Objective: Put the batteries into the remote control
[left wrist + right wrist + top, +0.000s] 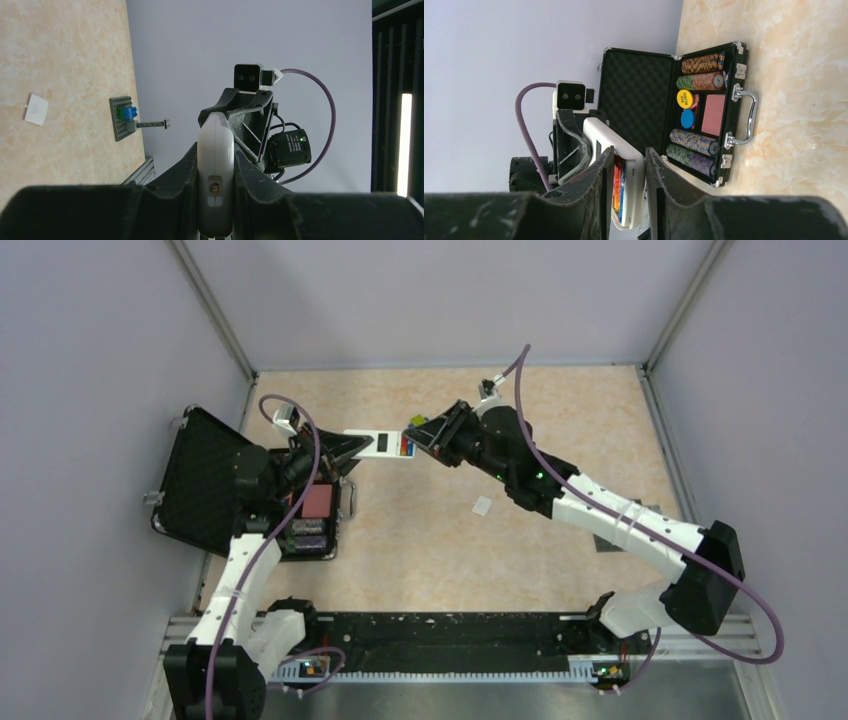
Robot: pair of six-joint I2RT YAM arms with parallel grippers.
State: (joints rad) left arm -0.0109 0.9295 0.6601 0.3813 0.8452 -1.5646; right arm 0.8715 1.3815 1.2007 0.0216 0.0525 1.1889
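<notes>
Left pincer [216, 165] clamps remote control [216, 150]; right pincer's [629, 170] grip unclear; left wrist view hides batteries [619, 187].

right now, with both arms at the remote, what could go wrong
The remote control hangs midair, gripped at one end by the left end effector; the right end effector straddling the other end could twist it loose. The batteries sit uncovered there, so pressure on them could pop them out.
</notes>
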